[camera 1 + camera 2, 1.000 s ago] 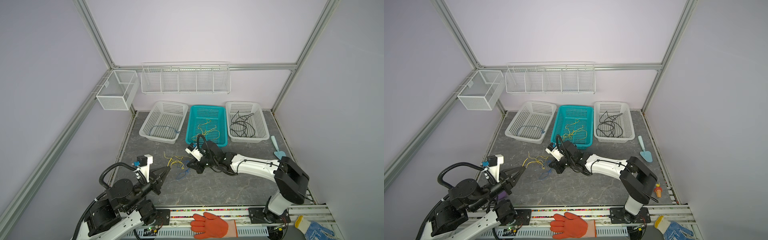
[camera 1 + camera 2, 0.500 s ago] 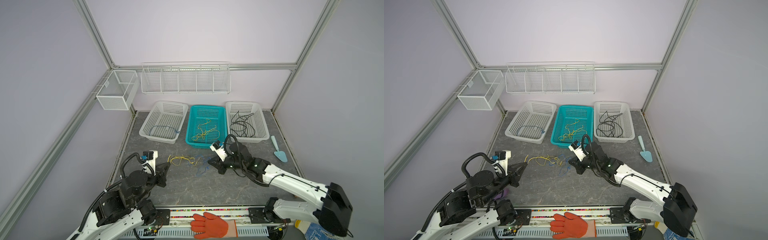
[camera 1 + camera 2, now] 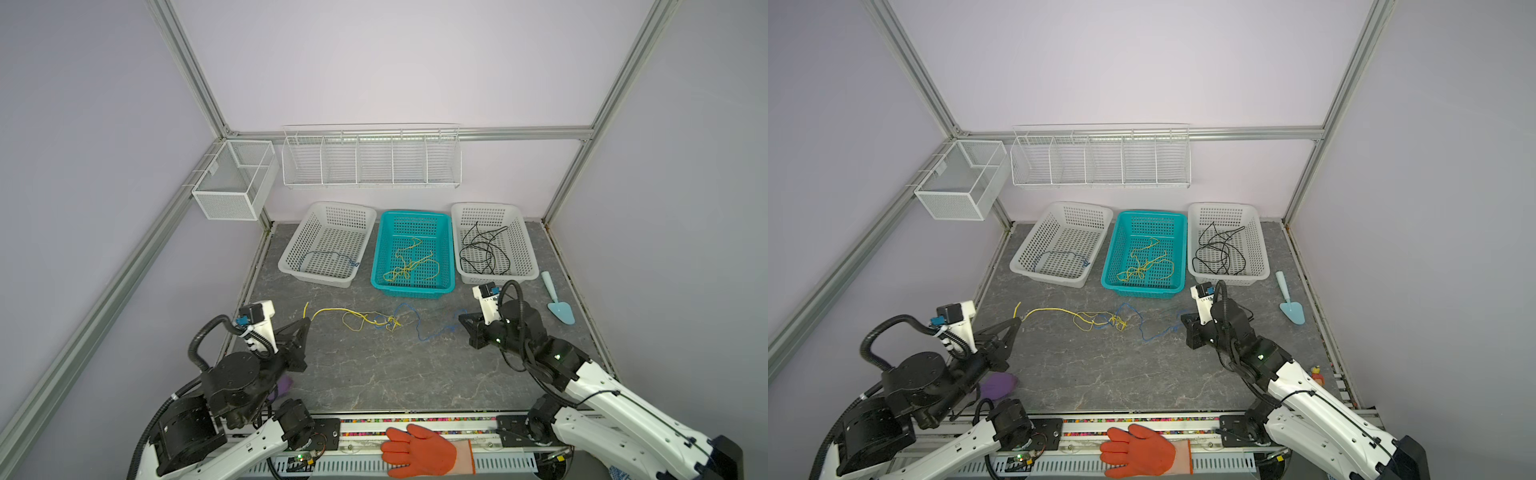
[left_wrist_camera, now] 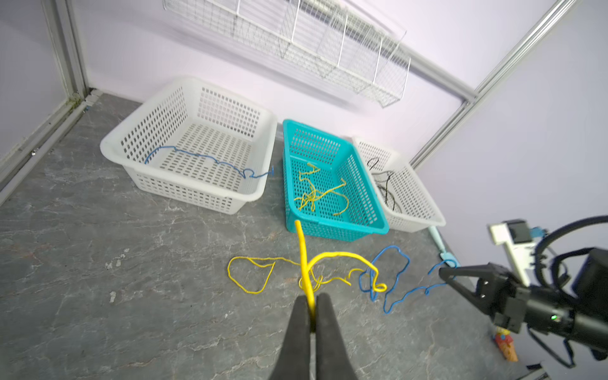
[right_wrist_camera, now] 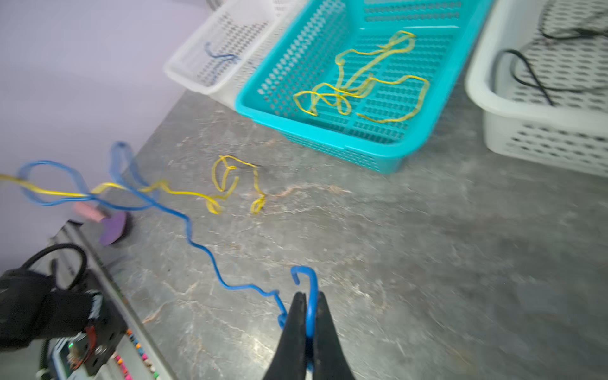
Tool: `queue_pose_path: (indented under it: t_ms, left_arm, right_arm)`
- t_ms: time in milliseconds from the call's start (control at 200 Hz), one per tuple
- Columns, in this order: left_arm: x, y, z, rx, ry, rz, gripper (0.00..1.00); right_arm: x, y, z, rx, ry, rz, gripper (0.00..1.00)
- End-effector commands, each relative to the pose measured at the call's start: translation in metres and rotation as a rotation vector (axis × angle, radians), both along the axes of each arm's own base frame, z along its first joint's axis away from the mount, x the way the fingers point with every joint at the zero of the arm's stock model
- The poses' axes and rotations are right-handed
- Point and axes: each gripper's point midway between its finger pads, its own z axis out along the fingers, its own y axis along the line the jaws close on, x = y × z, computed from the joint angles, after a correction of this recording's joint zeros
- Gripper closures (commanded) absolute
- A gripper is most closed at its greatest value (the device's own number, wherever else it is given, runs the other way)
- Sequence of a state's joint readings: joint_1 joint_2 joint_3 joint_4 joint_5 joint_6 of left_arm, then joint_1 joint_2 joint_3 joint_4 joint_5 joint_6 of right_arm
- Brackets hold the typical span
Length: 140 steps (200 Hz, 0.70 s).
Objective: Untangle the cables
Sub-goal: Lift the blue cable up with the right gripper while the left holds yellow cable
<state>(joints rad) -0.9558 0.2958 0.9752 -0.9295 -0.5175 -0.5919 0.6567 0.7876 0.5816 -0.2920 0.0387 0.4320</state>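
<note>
Left end effector (image 4: 312, 304) is clenched on the yellow cable (image 4: 303, 256) end, front-left of the teal basket (image 3: 411, 291). Right end effector (image 5: 307, 301) is clenched on the blue cable (image 5: 245, 287) end, front-right of the basket. Both cables run across the desk (image 3: 374, 374) just in front of the basket, between the end effectors, knotted together (image 3: 390, 321) near its front-left corner.

right pincer (image 5: 308, 301) clamping blue cable (image 5: 197, 243), teal basket (image 5: 329, 131) beyond
</note>
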Motion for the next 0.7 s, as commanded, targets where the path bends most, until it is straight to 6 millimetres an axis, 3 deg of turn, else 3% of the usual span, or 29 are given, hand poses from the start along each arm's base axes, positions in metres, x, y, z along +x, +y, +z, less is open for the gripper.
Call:
queue_pose_path:
  t_ms: [0, 175, 265, 400, 490, 615, 695]
  left_arm:
    - [-0.003, 0.025, 0.011, -0.021, -0.011, 0.086, 1.0]
    - [-0.013, 0.041, 0.044, -0.103, -0.072, 0.093, 1.0]
    - [-0.016, 0.037, 0.052, -0.139, -0.08, 0.062, 1.0]
    - [-0.013, 0.012, 0.052, -0.15, -0.052, -0.018, 1.0]
    - [-0.012, -0.009, 0.053, -0.166, -0.049, -0.087, 1.0]
    - [-0.007, -0.041, 0.049, -0.152, -0.014, -0.176, 1.0]
    - [-0.005, -0.059, 0.047, -0.156, 0.0, -0.228, 1.0]
  right_arm:
    - [-0.001, -0.049, -0.039, -0.086, 0.134, -0.239, 0.94]
    - [0.0, -0.076, -0.069, -0.132, 0.263, -0.339, 0.94]
    - [0.0, -0.063, -0.076, -0.121, 0.296, -0.26, 0.94]
    - [0.0, -0.052, -0.071, -0.102, 0.283, -0.193, 0.93]
    - [-0.005, -0.027, -0.052, -0.037, 0.223, -0.053, 0.78]
    - [-0.011, -0.008, -0.025, -0.02, 0.127, 0.048, 0.51]
    - [-0.016, 0.006, -0.012, -0.013, 0.096, 0.124, 0.45]
